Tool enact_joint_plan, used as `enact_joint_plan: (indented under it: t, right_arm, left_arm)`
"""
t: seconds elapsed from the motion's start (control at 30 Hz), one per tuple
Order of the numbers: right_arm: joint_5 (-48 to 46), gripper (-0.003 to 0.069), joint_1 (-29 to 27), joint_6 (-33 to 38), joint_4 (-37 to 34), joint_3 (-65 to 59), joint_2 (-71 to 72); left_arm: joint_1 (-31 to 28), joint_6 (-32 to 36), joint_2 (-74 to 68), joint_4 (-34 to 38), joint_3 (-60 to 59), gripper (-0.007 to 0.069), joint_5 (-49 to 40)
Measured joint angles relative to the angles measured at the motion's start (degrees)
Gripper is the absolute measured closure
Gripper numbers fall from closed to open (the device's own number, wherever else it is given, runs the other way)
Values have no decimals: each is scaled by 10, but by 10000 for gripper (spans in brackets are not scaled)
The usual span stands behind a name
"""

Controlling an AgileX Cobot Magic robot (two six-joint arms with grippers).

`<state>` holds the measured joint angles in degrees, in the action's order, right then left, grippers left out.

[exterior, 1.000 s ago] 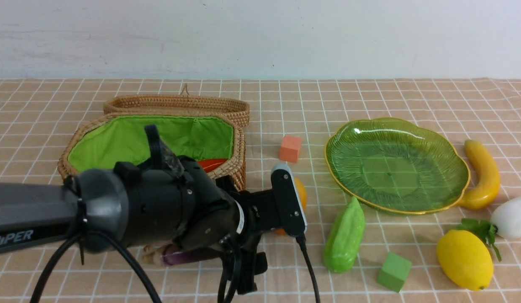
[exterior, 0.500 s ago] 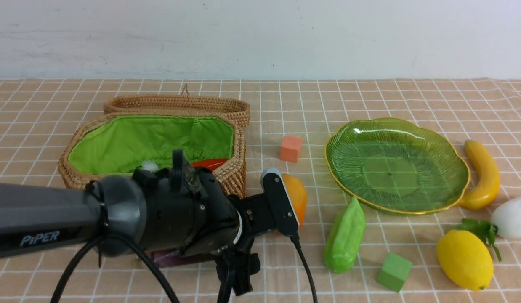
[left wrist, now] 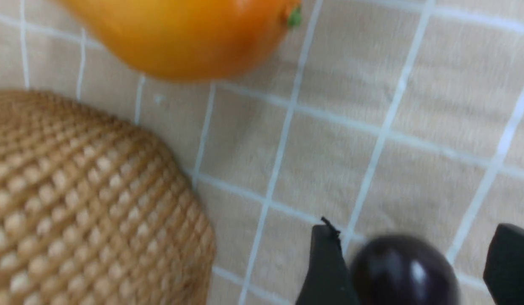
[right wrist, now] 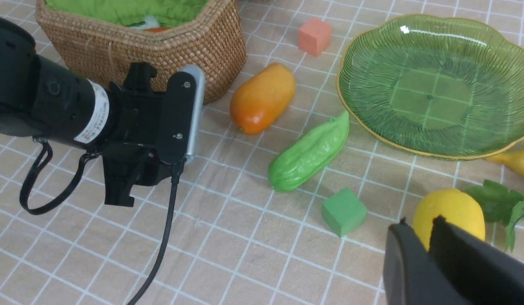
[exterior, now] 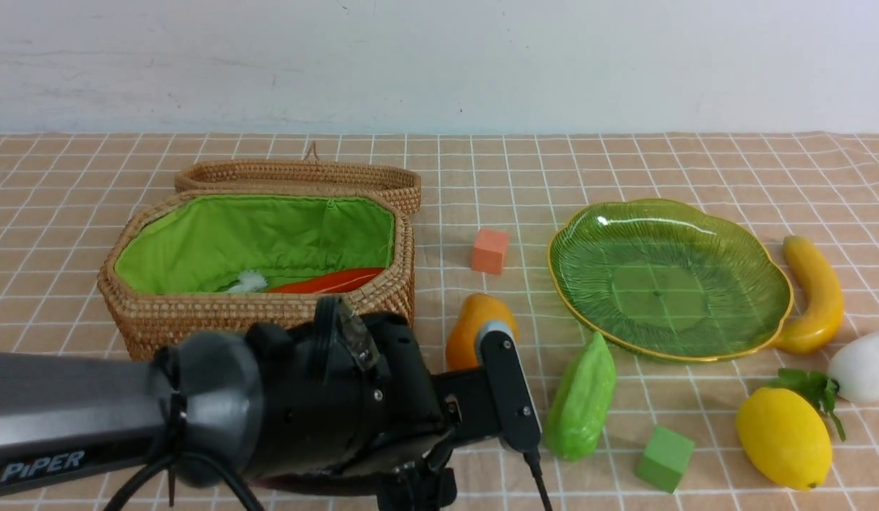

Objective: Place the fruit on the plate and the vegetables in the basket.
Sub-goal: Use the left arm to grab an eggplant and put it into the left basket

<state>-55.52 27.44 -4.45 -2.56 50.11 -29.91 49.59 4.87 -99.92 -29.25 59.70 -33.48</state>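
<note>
Sunk toward 6 o'clock since before, baring the mango [exterior: 473, 328]. Hides most of the eggplant [left wrist: 404, 271] at 6 o'clock of the basket [exterior: 198, 319], straddled by the parted left claw [left wrist: 414, 237]; right claw [right wrist: 420, 224] together, cropped.

White wall [exterior: 439, 64] behind tan checked tablecloth [exterior: 624, 163]; lighting seems even.

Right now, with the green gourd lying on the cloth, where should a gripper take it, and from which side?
Grip the gourd across its thick middle, coming from above, jaws closing over its narrow width. It lies flat with free cloth on both long sides; its tapered tip near the plate would probably slip.
</note>
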Motion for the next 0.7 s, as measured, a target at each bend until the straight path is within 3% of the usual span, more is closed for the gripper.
enact_joint_plan:
  t: [0.17,0.4,0.7]
  right_arm:
    - [-4,558,0,0,0,0,0]
    - [-8,558,0,2,0,0,0]
    - [-9,554,0,11,-6,0,0]
  left_arm:
    - [2,0,44,17,0,124,-45]
    - [-65,0,38,30,0,114,-22]
    - [-69,25,-8,63,0,114,-15]
